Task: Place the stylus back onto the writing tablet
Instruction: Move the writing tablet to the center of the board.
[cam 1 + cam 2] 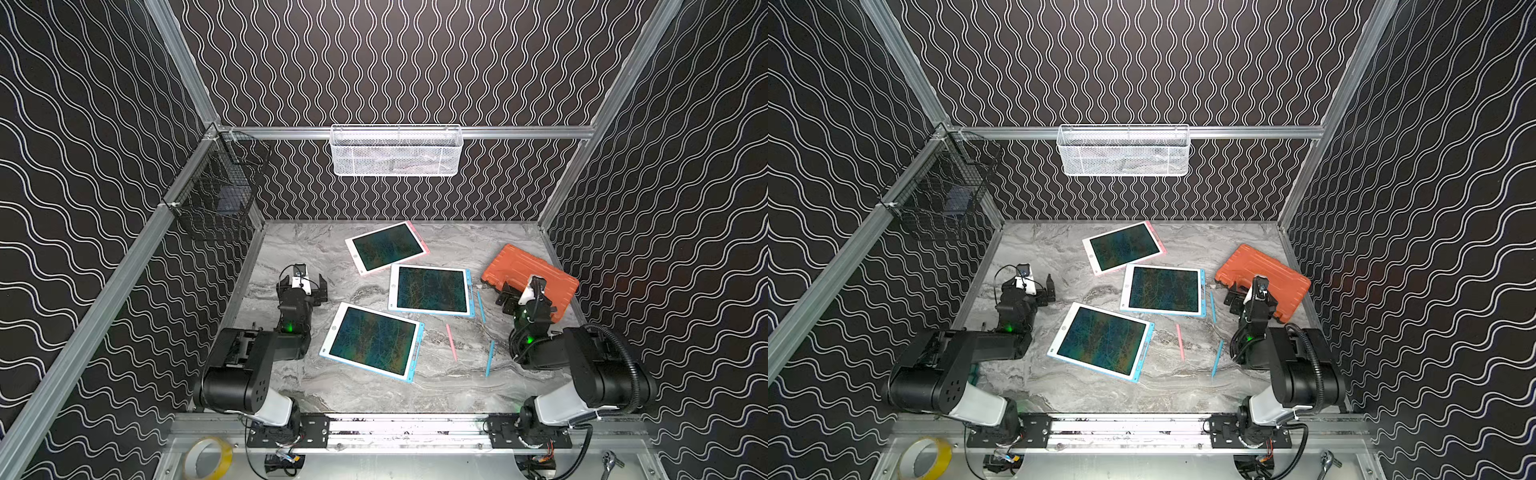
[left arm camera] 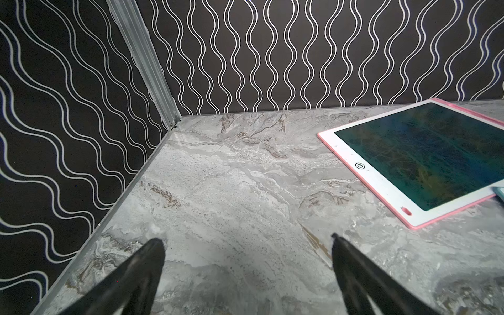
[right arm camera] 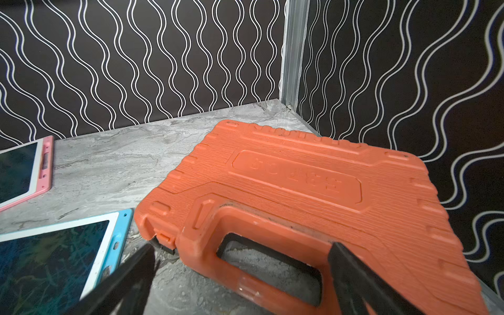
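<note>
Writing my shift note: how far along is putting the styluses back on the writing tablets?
Done: nothing. The pink stylus, far blue stylus and near blue stylus all lie on the bare table, off the pink tablet, middle blue tablet and near blue tablet. In hand: nothing; the left gripper and right gripper are open and empty. Left: every pick and placement.
</note>
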